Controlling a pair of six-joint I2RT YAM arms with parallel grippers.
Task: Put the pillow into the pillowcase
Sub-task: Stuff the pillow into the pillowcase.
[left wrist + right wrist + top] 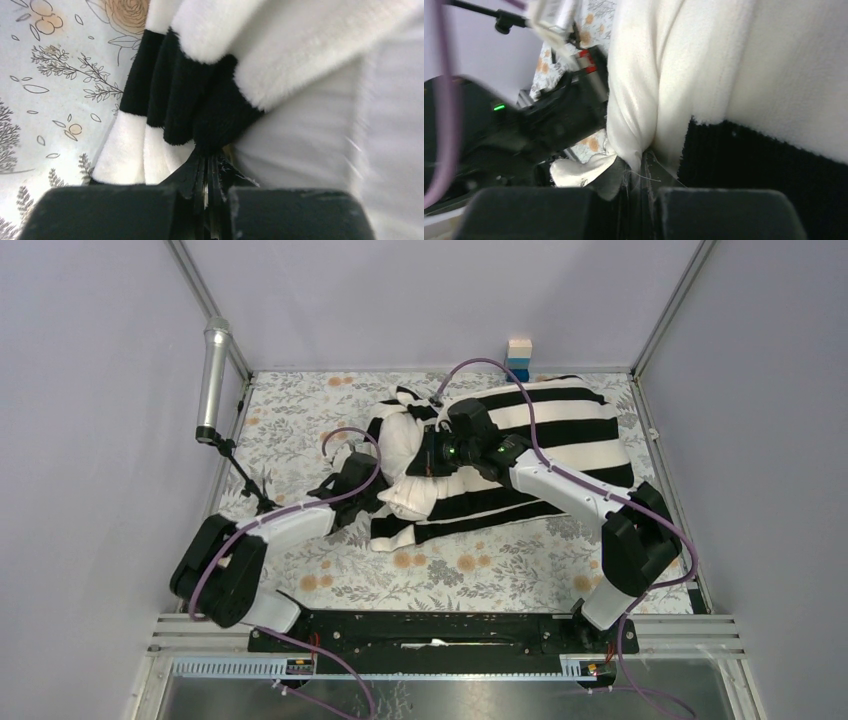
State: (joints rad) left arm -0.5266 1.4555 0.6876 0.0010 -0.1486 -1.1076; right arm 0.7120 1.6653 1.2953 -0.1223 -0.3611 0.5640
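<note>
The black-and-white striped pillowcase (560,430) lies across the middle and right of the table. The cream pillow (410,465) bulges out of its left end. My left gripper (372,490) sits at the pillowcase's lower left edge. In the left wrist view the left gripper (210,157) is shut on a bunched black stripe of the pillowcase (200,95), with the smooth pillow (300,140) to its right. My right gripper (425,462) reaches in from the right. Close up, the right gripper (641,167) is shut on a fold of the pillow (634,100), beside the fuzzy pillowcase (774,75).
A floral cloth (480,560) covers the table. A silver microphone (214,380) on a black stand leans in at the left edge. A small white and blue block (518,358) stands against the back wall. My left arm (549,120) shows in the right wrist view.
</note>
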